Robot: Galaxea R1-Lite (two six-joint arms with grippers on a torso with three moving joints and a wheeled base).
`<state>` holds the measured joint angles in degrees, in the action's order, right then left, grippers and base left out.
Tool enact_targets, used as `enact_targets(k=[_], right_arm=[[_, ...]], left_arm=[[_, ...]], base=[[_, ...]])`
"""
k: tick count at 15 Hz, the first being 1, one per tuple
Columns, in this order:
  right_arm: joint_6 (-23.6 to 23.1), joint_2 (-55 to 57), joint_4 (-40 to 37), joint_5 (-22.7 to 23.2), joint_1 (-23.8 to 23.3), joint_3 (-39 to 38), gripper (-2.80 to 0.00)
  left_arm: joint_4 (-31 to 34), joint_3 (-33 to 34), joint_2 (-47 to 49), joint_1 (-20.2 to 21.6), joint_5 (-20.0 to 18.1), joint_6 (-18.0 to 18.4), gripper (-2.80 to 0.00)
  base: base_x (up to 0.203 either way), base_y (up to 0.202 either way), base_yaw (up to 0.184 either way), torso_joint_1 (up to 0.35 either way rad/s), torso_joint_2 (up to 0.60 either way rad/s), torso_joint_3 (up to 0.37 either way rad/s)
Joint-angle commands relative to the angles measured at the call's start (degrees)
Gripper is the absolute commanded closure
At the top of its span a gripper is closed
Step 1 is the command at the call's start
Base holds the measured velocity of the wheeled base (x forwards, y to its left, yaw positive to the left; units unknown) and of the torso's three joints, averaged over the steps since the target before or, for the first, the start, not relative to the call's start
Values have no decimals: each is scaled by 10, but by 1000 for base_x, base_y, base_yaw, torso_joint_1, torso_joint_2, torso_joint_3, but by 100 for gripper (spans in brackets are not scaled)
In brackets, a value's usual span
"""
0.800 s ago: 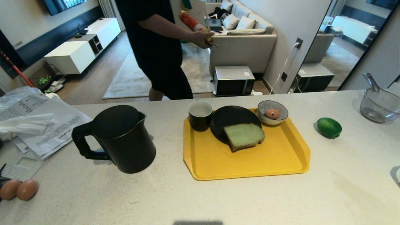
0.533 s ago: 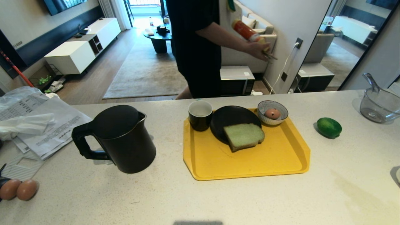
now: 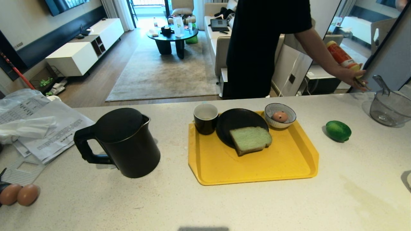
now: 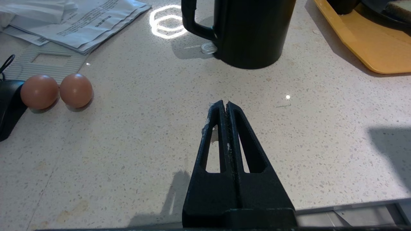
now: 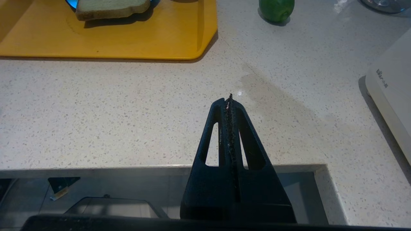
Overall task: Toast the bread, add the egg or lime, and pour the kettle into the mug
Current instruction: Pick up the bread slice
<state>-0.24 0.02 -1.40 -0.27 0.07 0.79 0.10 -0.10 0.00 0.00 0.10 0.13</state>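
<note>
Upright, kettle [image 3: 125,141] turns its handle leftward.

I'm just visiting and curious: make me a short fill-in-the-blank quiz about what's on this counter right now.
1. The bread lies partly on a black plate that sits on the ______ tray.
2. The lime rests on the bare counter, on the tray's ______ side.
3. The small striped bowl holds one ______.
4. The mug stands between the plate and the ______.

Answers: yellow; right; egg; kettle
</note>
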Motion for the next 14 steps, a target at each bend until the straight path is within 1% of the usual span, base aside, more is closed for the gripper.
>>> enact_targets(k=[1, 14], right_arm=[[0, 0, 0, 0, 0, 0, 0], [1, 0, -5, 0, 0, 2, 0]], left_arm=[[0, 0, 0, 0, 0, 1, 0], [0, 0, 0, 0, 0, 0, 0]], base=[[0, 0, 0, 0, 0, 0], [0, 0, 0, 0, 0, 0]])
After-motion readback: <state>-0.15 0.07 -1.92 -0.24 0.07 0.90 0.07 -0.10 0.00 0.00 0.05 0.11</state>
